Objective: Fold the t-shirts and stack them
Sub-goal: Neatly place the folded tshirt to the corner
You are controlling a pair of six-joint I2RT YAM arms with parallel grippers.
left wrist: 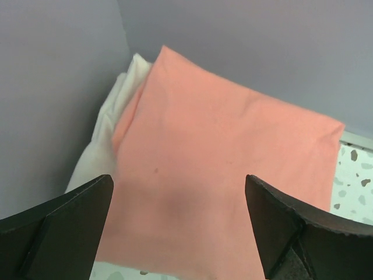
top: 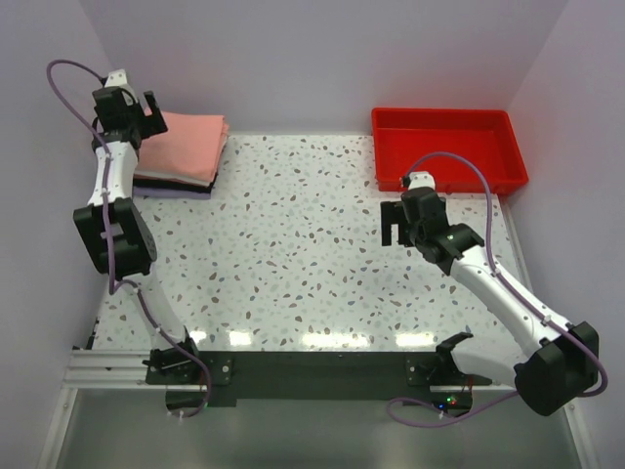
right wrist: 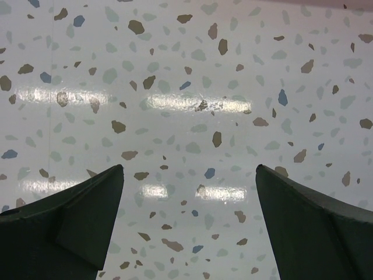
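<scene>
A folded salmon-pink t-shirt (top: 187,143) lies on top of a stack of folded t-shirts at the table's back left, with white, black and lavender layers (top: 171,188) showing at the stack's front edge. In the left wrist view the pink shirt (left wrist: 227,157) fills the middle, a white shirt (left wrist: 111,122) peeking out at its left. My left gripper (top: 149,109) hovers at the stack's back left corner, open, nothing between its fingers (left wrist: 70,227). My right gripper (top: 398,221) is open over bare table right of centre, its fingers (right wrist: 76,221) apart above the speckled surface.
A red plastic tray (top: 447,147) stands at the back right. Lavender walls close in the left, back and right sides. The speckled white tabletop (top: 293,254) stretches between the stack and the tray. Arm bases sit on a rail (top: 293,369) at the near edge.
</scene>
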